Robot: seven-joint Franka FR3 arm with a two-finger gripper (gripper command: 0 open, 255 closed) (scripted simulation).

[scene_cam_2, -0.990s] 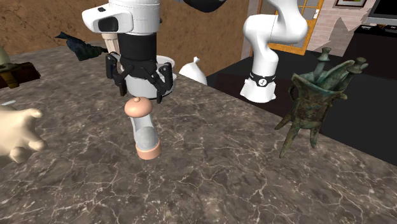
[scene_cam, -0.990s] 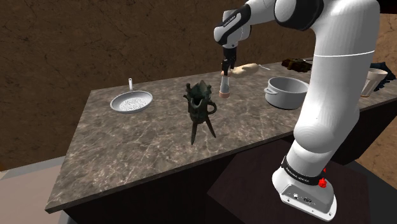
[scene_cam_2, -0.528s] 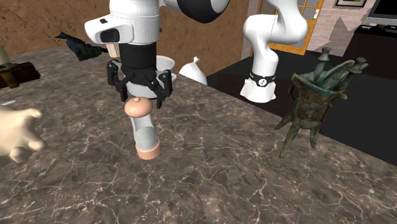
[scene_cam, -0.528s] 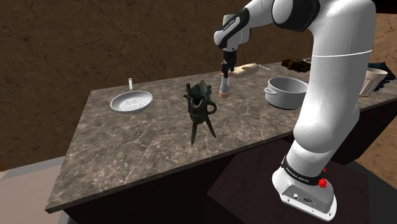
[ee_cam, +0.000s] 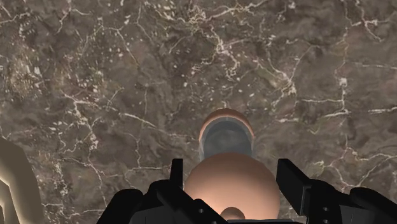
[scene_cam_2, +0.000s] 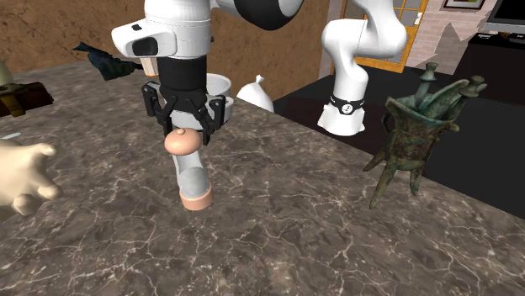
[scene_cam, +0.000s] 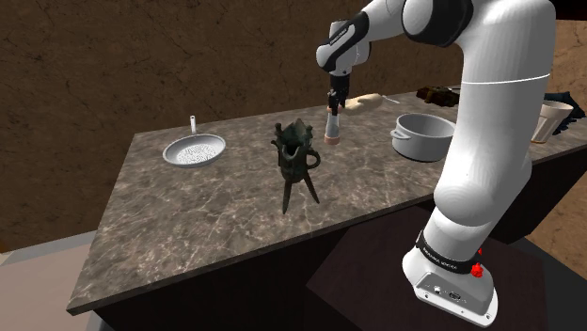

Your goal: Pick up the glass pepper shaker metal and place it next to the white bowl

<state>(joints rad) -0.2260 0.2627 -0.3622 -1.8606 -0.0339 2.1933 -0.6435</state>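
The pepper shaker (scene_cam_2: 192, 178) stands upright on the brown marble counter (scene_cam_2: 336, 235); it has a clear glass body with a pinkish domed cap and base. It also shows in the shoulder view, shaker (scene_cam: 332, 129), near the counter's far edge. My gripper (scene_cam_2: 182, 134) points straight down over it, shut on the cap, one finger on each side. Along the hand, the gripper (ee_cam: 232, 175) clasps the round cap (ee_cam: 232, 184), with the glass body below. The white bowl (scene_cam: 553, 119) sits on the counter, just right of the grey pot in the shoulder view; it is the white bowl (scene_cam_2: 255, 92) behind my arm.
A grey pot (scene_cam: 425, 136) stands between the shaker and the bowl. A green bronze tripod vessel (scene_cam: 296, 162) stands mid-counter, and a grey strainer pan (scene_cam: 195, 149) lies further toward the shoulder view's left. A cream object (scene_cam_2: 21, 178) lies close beside the shaker.
The gripper came down a little onto the shaker's cap, then its fingers closed in on it. The shaker has not moved.
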